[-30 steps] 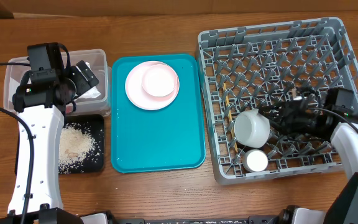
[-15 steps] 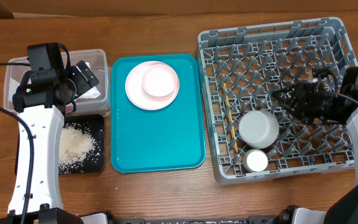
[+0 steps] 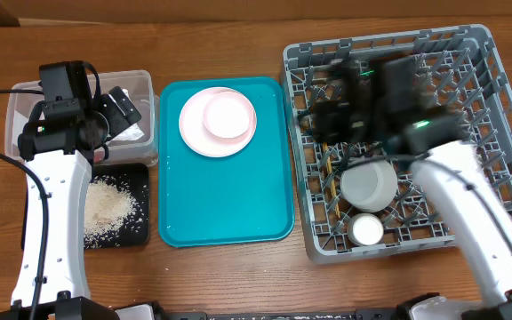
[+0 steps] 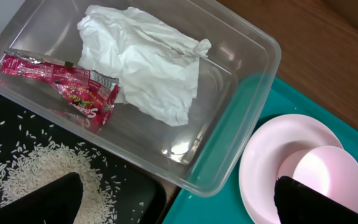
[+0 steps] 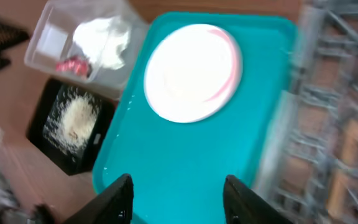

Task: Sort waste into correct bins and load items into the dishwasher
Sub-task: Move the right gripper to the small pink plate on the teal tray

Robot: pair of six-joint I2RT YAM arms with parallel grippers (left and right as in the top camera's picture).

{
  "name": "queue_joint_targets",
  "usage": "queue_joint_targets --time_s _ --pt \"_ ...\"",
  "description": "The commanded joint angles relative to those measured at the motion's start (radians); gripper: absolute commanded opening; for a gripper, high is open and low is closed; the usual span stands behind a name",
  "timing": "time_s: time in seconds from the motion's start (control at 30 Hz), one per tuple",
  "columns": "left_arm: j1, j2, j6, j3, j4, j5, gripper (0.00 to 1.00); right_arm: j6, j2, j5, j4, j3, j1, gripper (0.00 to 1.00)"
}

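Observation:
The clear tub (image 3: 25, 120) holds a crumpled white napkin (image 4: 148, 68) and a red sauce packet (image 4: 67, 87). The black tray (image 3: 140, 227) in front of it holds loose rice (image 3: 105, 206). A pink bowl on a pink plate lies on the teal tray. The grey rack (image 3: 487, 107) holds an upside-down white bowl (image 3: 369, 185), a cream cup (image 3: 365, 230) and chopsticks (image 3: 329, 164). My left gripper (image 4: 179, 208) is open and empty above the tub's corner. My right gripper (image 5: 180, 199) is open and empty, blurred, over the rack's left part (image 3: 327, 114), facing the teal tray.
The teal tray (image 3: 225, 204) lies between the bins and the rack; its near half is bare. The rack's upright pegs stand under the right arm. Wooden table (image 3: 229, 276) shows all round.
The right gripper let go of the bowl, which now sits upside down in the rack, and swung from the rack's right side to its left. The left arm has not moved.

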Motion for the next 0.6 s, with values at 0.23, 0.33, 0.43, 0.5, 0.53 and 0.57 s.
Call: queue_joint_targets --time_s 0.23,0.33,0.43,0.5,0.53,0.57 --pt "-0.001 -0.003 -0.010 0.021 0.002 -0.002 1.00 -0.068 0.146 0.394 0.221 0.022 0.349 0.55" --pt "-0.001 -0.003 -0.010 0.021 0.002 -0.002 1.00 -0.114 0.219 0.397 0.281 0.022 0.378 0.57" --pt "-0.001 -0.003 -0.010 0.021 0.002 -0.002 1.00 -0.173 0.295 0.398 0.344 0.022 0.381 0.59" --pt "-0.001 -0.003 -0.010 0.021 0.002 -0.002 1.00 -0.195 0.340 0.398 0.390 0.022 0.379 0.60" --pt "-0.001 -0.003 -0.010 0.021 0.002 -0.002 1.00 -0.197 0.358 0.398 0.415 0.022 0.379 0.61" --pt "-0.001 -0.003 -0.010 0.021 0.002 -0.002 1.00 -0.207 0.378 0.397 0.445 0.022 0.378 0.62"
